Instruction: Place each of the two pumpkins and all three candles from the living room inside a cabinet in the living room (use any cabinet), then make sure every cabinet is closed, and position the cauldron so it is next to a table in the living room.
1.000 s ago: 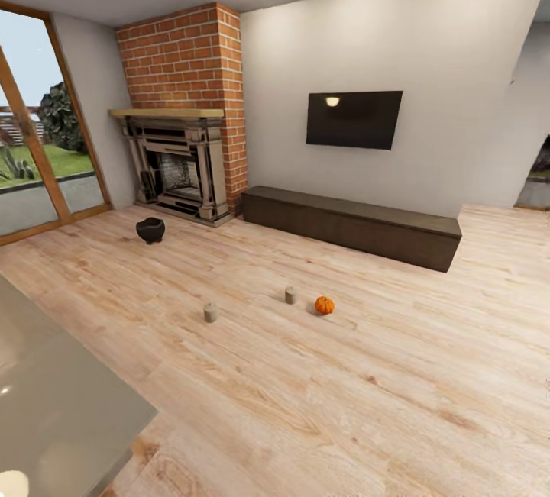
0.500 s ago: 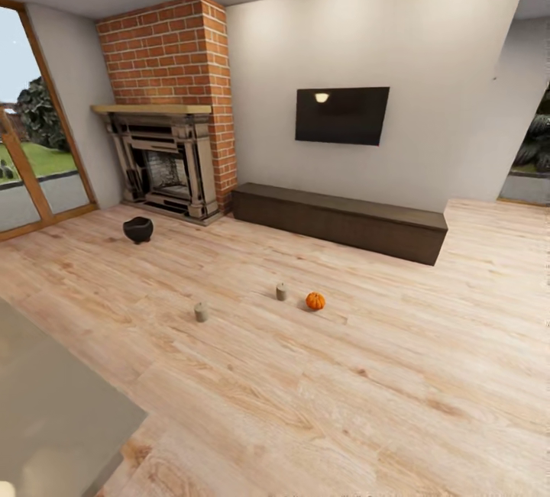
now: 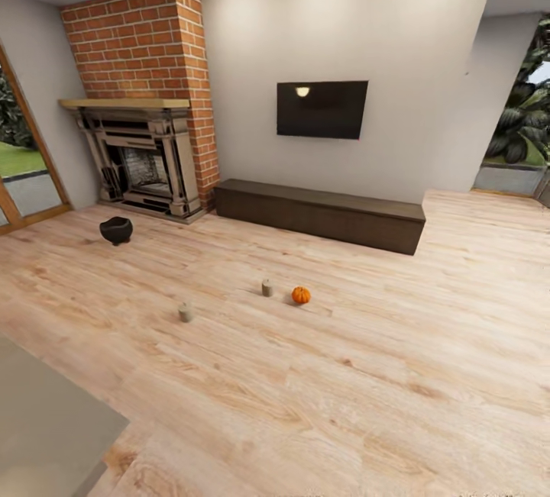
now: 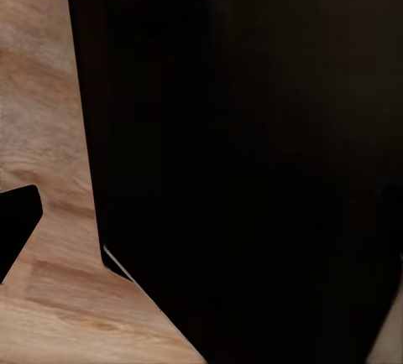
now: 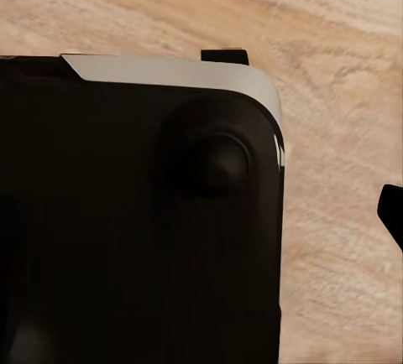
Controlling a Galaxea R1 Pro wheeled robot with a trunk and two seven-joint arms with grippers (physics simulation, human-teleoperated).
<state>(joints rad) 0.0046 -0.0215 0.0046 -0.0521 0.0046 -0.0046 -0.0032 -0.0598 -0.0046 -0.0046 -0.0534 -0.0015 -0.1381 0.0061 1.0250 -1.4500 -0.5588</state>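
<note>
Wood floor [image 3: 397,375], one pumpkin [image 3: 301,295] just beside a candle [image 3: 267,288], second candle [image 3: 186,312] apart, cauldron [image 3: 116,230] near brick fireplace [image 3: 141,153], closed cabinet [image 3: 321,214] under TV [image 3: 321,109], grey surface [image 3: 46,421] corner nearby, claw states impossible to tell.

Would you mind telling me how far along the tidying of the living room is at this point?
Nothing looks stowed yet. One pumpkin and two candles stand on the floor; the cabinet looks closed. The cauldron sits by the fireplace, away from the table. Nothing is in hand. Stowing and moving the cauldron remain.
</note>
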